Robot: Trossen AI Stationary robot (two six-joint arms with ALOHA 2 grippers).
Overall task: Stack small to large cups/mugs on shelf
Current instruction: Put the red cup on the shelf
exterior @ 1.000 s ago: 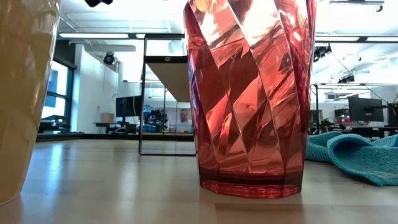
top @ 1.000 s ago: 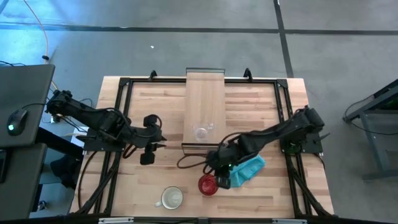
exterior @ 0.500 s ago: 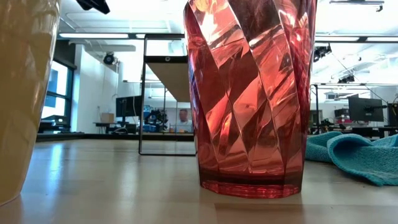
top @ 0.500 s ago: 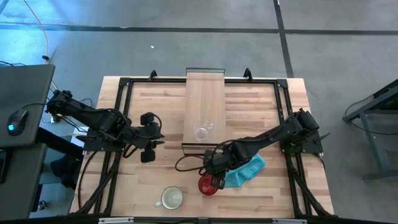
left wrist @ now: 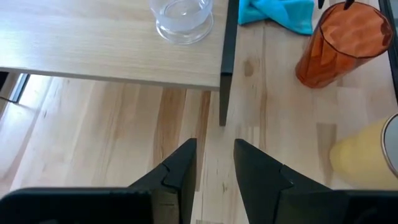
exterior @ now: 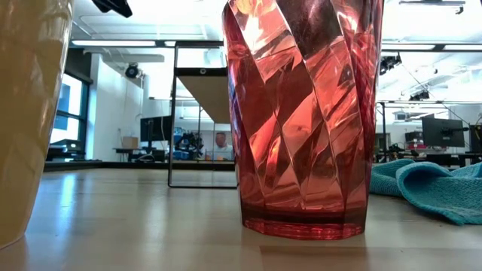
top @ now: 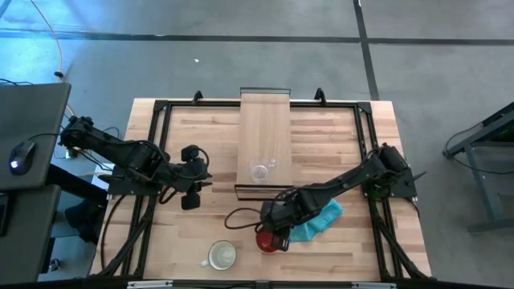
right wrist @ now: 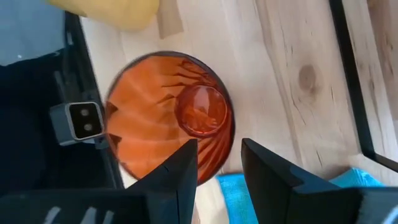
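Right gripper hangs over the red cup, fingers apart and holding nothing.

The right gripper (top: 275,233) is right above the red cup (top: 267,239), at about 6 o'clock on the table (top: 201,144). The cup looks light, stiff and smooth, so it may slip; I think one finger inside the rim and one outside would hold best. The small clear glass (top: 260,170) already stands on the shelf (top: 265,120), near its 6 o'clock end, and looks easy to break. The white mug (top: 222,255) sits at 7 o'clock, looks heavier, and has a handle. The left gripper (top: 193,178) waits at 9 o'clock, fingers apart. I count three cups, one shelf, one teal cloth (top: 317,221) and two arms.
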